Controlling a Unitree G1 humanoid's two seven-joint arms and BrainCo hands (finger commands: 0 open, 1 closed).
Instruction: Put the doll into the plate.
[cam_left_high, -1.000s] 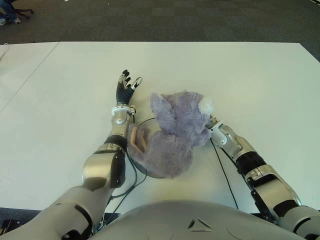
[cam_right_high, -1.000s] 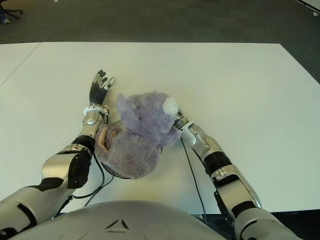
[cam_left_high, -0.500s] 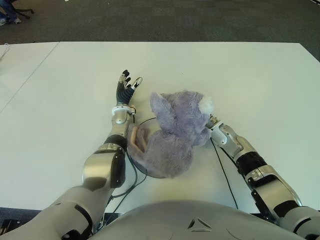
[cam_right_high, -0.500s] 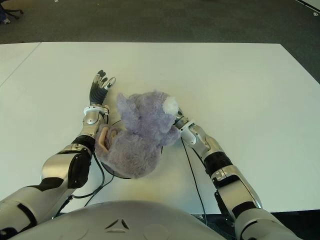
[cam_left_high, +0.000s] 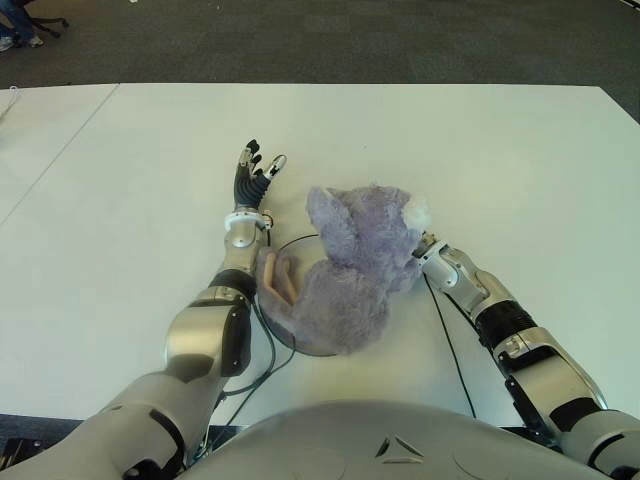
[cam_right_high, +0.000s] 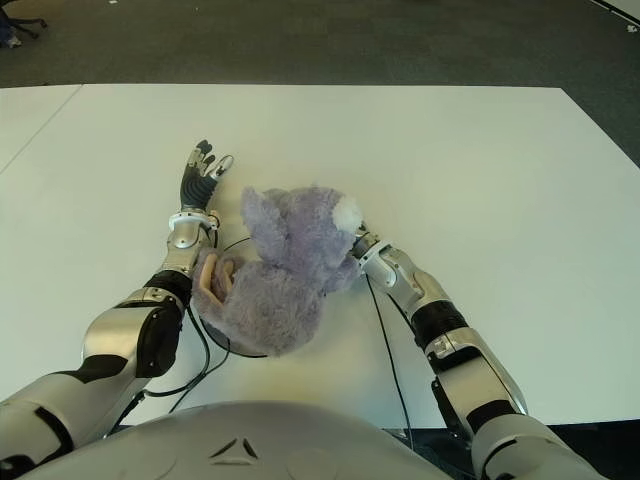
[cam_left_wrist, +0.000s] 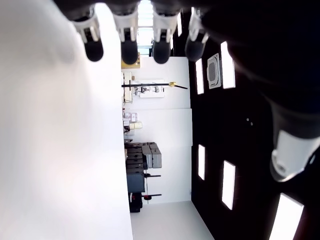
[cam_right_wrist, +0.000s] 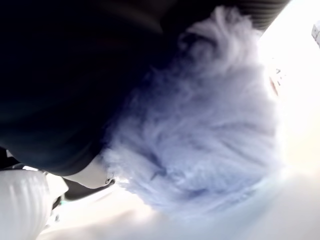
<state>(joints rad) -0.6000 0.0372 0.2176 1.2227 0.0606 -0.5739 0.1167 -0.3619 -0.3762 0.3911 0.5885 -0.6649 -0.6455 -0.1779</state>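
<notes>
Near edge: I see the tabletop (cam_left_high: 520, 160) end just in front of the robot body, and the dark plate (cam_left_high: 290, 341) lies close to this edge, so there is little room on the near side.
Doll: the purple plush doll (cam_left_high: 345, 270) lies over the plate and covers most of it; only a dark arc of the rim shows around it. Its rump leans past the far right part of the rim, I think.
Right hand: the right hand (cam_left_high: 418, 250) is pressed into the doll's right side, behind the fur. In the right wrist view the plush fills the picture, but I cannot tell how the fingers are set.
Left hand: the left hand (cam_left_high: 252, 172) shows beyond the plate, on its far left, with the fingers (cam_left_wrist: 129, 49) spread straight and holding nothing.
Risk: if the right hand pulls away while fur is caught, I judge the doll can be dragged off the plate to the right. The soft, top-heavy body may also roll over the rim. The black cable (cam_left_high: 448, 345) along the right forearm could catch.
Open room: the far half and both sides of the tabletop are bare and wide, so I would withdraw the right hand to the right and away.
</notes>
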